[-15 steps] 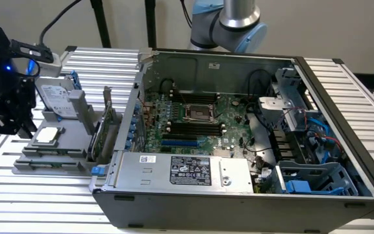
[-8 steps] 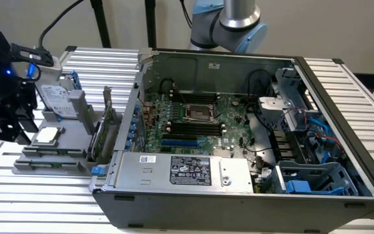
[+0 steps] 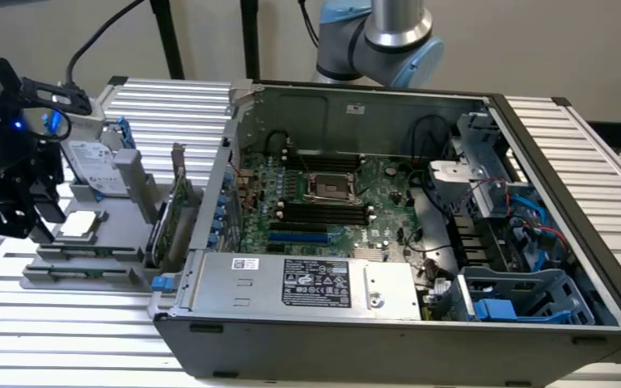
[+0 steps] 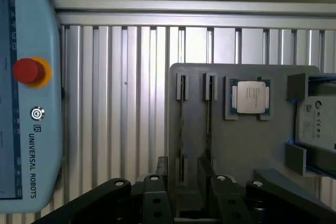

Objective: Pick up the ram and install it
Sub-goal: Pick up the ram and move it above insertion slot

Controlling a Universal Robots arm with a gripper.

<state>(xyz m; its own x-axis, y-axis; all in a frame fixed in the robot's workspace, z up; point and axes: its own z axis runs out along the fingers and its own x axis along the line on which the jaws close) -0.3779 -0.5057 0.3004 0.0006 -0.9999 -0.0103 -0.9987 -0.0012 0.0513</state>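
While nothing is held, the hand is seen partly open, its fingers set either side of a slot in the grey holder, where the ram is stood edge-on, near the processor.

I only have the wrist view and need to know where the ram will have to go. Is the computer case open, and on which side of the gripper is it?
Observer: Yes. The computer case lies open at the exterior view's right of the gripper, and the motherboard shows inside.
Operator: Are the memory slots free?
Observer: The black memory slots beside the processor socket look empty, as far as I can tell.
Operator: Is anything standing between the fixture and the case?
Observer: An upright expansion card stands at the edge of the gray fixture nearest the case.
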